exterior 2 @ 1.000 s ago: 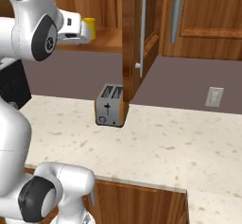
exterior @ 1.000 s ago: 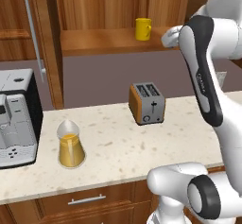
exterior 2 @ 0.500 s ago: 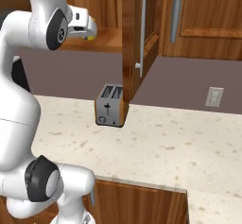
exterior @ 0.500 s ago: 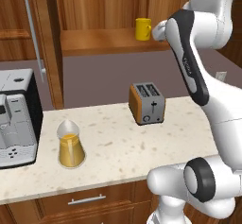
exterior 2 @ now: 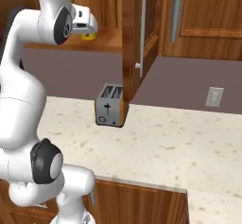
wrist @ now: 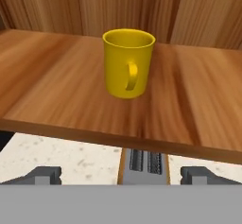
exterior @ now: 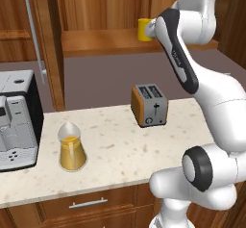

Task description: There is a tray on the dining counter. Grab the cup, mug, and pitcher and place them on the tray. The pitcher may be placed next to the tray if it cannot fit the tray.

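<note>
Wooden shelf (wrist: 56, 90) bearing yellow mug (wrist: 128, 63) (handle facing fingers (wrist: 41, 175)), spread wide, toaster (wrist: 143, 165) below, pitcher (exterior: 72, 146) aside

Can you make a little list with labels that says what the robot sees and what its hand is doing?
target: mug, yellow, upright, handle facing the camera
mug place: wooden shelf above the counter
gripper: gripper open, level with the shelf edge, short of the mug, holding nothing
pitcher: pitcher on the counter, orange liquid inside, beside the coffee machine
toaster: toaster on the counter, below the shelf
</note>
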